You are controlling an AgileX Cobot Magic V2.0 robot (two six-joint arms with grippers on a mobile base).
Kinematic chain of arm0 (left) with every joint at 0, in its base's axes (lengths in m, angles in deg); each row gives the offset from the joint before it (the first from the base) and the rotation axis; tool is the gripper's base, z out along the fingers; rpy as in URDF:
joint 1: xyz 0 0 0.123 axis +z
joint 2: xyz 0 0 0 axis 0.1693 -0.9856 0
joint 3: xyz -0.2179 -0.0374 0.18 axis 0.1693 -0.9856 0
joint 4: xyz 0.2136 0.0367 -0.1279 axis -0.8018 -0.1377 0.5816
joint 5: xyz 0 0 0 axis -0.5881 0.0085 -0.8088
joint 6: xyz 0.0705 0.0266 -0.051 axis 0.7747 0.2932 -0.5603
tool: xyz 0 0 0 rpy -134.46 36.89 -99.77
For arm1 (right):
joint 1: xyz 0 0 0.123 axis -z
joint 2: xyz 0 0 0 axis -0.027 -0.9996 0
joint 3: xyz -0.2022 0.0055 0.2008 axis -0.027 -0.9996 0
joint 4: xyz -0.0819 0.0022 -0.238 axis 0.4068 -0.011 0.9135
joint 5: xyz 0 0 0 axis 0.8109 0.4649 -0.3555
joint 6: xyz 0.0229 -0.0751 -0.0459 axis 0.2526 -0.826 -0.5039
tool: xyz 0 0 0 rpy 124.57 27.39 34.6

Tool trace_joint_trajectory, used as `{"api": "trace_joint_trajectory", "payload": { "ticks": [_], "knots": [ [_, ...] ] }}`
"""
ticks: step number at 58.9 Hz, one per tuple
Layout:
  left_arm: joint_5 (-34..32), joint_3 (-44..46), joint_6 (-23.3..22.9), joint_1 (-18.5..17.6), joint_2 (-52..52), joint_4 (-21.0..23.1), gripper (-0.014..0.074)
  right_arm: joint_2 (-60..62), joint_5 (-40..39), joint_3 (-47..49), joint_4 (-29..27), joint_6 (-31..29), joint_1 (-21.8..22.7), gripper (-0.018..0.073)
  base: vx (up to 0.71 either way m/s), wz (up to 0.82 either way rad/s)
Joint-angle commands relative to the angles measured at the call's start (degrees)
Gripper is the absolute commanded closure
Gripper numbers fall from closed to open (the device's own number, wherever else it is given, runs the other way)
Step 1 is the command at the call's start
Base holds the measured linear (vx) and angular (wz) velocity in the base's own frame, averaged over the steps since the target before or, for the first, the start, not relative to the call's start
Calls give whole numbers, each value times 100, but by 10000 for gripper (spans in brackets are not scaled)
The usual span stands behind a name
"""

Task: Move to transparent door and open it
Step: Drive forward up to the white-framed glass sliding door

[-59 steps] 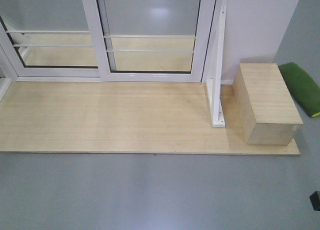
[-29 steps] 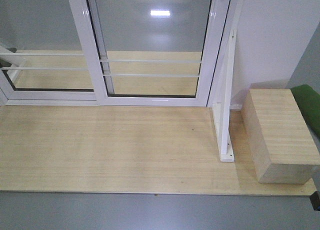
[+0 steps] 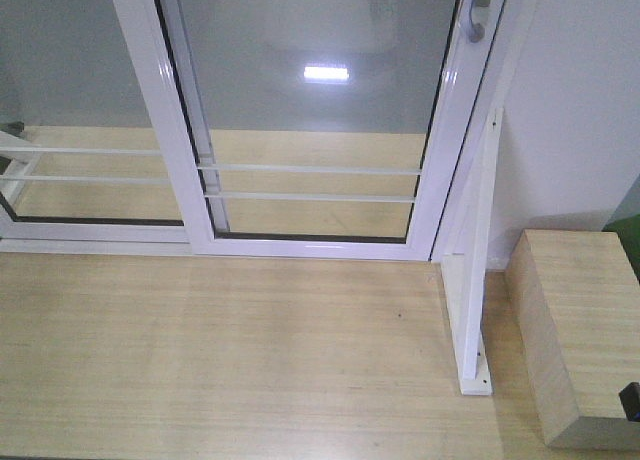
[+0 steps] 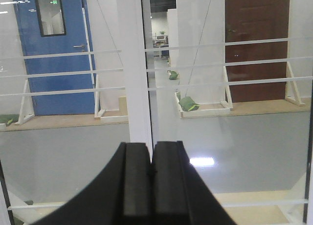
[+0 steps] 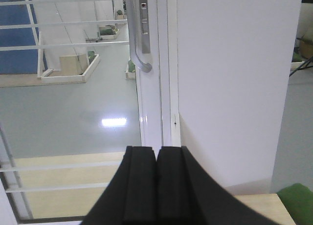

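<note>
The transparent door [image 3: 310, 110] fills the upper middle of the front view: clear glass in a glossy white frame with two thin white bars low down. It stands shut against the right jamb. The lower end of its curved grey handle [image 3: 478, 10] shows at the top right. In the right wrist view the handle [image 5: 139, 39] hangs straight ahead above my right gripper [image 5: 157, 154], which is shut, empty and well short of it. My left gripper [image 4: 150, 151] is shut and empty too, facing the door's white left stile [image 4: 132, 78].
A pale wooden platform [image 3: 220, 360] runs along the foot of the door. A white brace [image 3: 475, 290] stands on it beside the jamb, with a wooden box [image 3: 580, 330] to its right. A white wall [image 3: 580, 110] is right of the door; a second glass panel [image 3: 70, 100] left.
The view has advanced toward the door: the grey floor has dropped out of sight, the door looks larger, and its handle end has come further into the frame.
</note>
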Motion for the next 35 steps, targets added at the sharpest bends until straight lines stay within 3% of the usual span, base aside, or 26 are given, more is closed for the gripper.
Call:
{"api": "trace_joint_trajectory", "payload": {
  "ticks": [1, 35],
  "knots": [
    [-438, -93, -34, -18, 86, 18, 603, 95, -482, -24, 7, -47, 27, 565, 35, 5],
    [-438, -93, -34, -18, 86, 18, 603, 95, -482, -24, 7, -47, 27, 565, 31, 0]
  ]
}}
